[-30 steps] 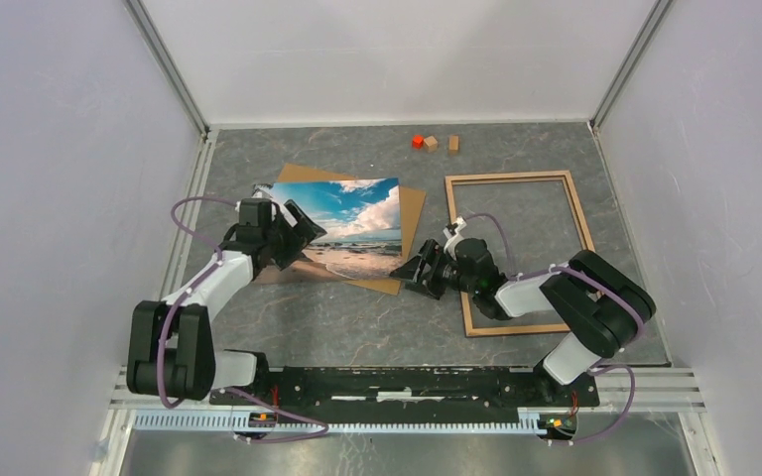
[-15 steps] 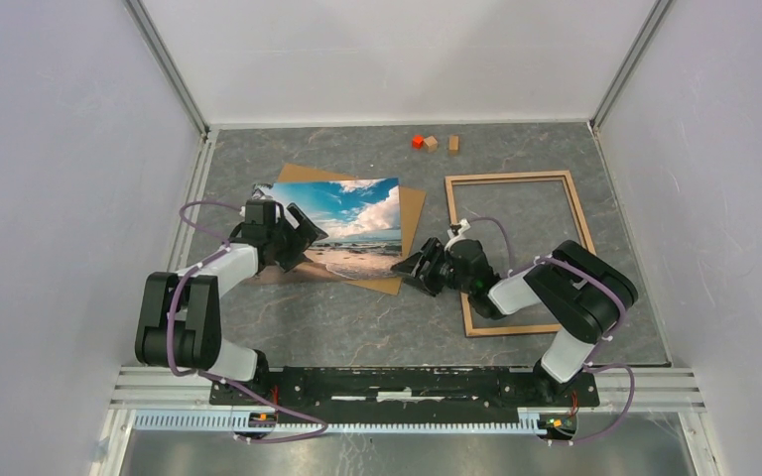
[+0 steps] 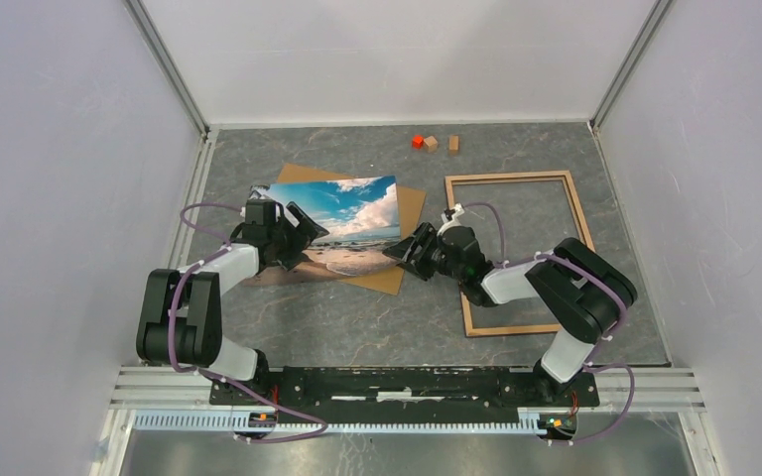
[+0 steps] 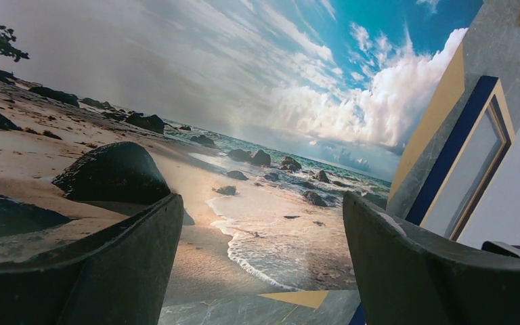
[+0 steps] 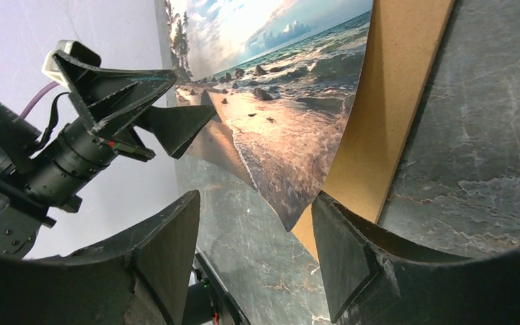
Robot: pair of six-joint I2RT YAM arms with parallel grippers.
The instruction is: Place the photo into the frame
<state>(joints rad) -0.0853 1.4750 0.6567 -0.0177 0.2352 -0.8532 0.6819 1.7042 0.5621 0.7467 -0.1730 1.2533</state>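
The photo [image 3: 342, 220], a glossy beach print, lies on a brown backing board [image 3: 412, 203] left of centre. My left gripper [image 3: 293, 233] is open over the print's near left part; in the left wrist view its fingers [image 4: 108, 271] straddle the sand and surf of the photo [image 4: 244, 101] without clamping it. My right gripper [image 3: 404, 253] is open at the near right corner. In the right wrist view that corner of the photo [image 5: 288, 203] curls up off the board [image 5: 393, 101], pointing into the gap between the open jaws. The frame [image 3: 508, 178] lies flat to the right, with nothing inside it.
Three small blocks sit by the back wall: one red [image 3: 417, 142] and two wooden [image 3: 431, 143]. White walls close in both sides. In the left wrist view the frame's rail [image 4: 455, 145] runs past the board's edge [image 4: 433, 115]. The left gripper [image 5: 142, 115] shows in the right wrist view.
My right gripper has moved away from me to the photo's near right corner and narrowed a little. The photo's left edge has slid left and the print has bowed slightly.
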